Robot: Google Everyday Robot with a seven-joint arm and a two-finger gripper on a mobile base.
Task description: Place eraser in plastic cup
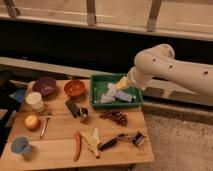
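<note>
Wooden table [56,136] crowded with kitchen odds and ends, seen from above and in front. Nothing of your task is done yet. The eraser [73,107], a small dark block, lies flat on the table a little left of its middle, just in front of the orange bowl [74,88] and right beside a small metal cup [83,115]. The plastic cup [21,146], light blue, stands upright by the table's front left corner, well apart from the eraser.

Your gripper [122,83] hangs over the green tray [106,77] at the table's back right edge, jaws spread wide and holding nothing (the pale things beneath it lie in the tray). The eraser sits well to the left of the jaws and nearer the front edge. You have the reach, the grasp, the carry and the drop all left to do.
</note>
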